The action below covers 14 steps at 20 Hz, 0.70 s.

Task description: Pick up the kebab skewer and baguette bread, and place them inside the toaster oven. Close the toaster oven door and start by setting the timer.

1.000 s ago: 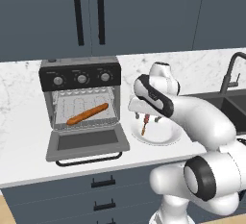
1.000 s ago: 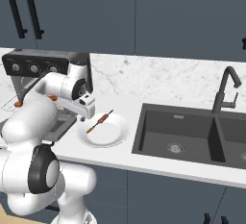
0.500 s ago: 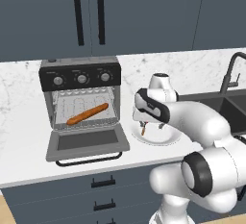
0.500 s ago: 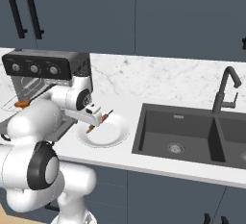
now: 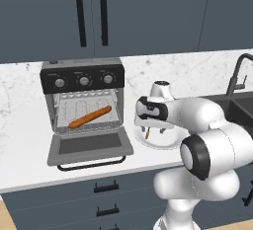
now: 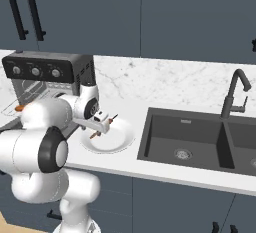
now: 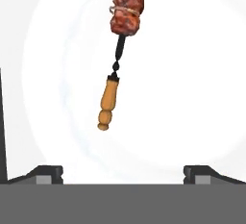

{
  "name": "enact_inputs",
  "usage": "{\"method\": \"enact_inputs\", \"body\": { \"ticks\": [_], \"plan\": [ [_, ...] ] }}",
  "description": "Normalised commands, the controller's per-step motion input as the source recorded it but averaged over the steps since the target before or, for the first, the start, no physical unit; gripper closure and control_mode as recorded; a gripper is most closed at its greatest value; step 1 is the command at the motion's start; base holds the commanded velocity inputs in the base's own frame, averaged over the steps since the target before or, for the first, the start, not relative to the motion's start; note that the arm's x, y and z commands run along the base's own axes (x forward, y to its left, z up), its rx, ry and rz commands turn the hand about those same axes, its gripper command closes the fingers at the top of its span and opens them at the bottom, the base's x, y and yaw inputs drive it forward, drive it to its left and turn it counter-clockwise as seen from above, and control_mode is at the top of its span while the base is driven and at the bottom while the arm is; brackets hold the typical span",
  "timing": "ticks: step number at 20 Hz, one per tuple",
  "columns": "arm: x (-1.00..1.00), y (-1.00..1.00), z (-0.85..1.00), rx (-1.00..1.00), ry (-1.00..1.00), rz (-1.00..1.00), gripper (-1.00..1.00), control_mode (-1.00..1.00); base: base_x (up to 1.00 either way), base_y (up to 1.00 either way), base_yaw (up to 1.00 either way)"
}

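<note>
The kebab skewer lies on a white plate, its wooden handle toward me and its reddish-brown meat chunks farther off. My gripper hangs open just above the plate, a fingertip on each side of the handle end, nothing held. From the base, the gripper sits low over the skewer on the plate. The baguette bread rests on the rack inside the toaster oven. The toaster oven door is dropped open and flat.
The plate stands between the toaster oven and a dark sink with a black faucet. Three knobs line the oven's top panel. Dark cabinets rise behind the marble counter.
My hand has come down from above the plate to just over the skewer. The jaws have stayed open. The baguette and oven door have not moved.
</note>
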Motion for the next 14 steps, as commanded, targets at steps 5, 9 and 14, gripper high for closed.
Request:
{"method": "enact_inputs", "body": {
  "ticks": [5,9,14],
  "plan": [
    [0.03,0.01,-0.3,-0.03,0.0,0.0,-1.0,-1.0,0.0,0.0,0.0],
    [0.19,0.0,-0.25,0.0,0.0,0.0,-1.0,-1.0,0.0,0.0,0.0],
    [0.15,0.02,-0.22,0.0,0.0,0.0,-1.0,-1.0,0.0,0.0,0.0]
  ]
}}
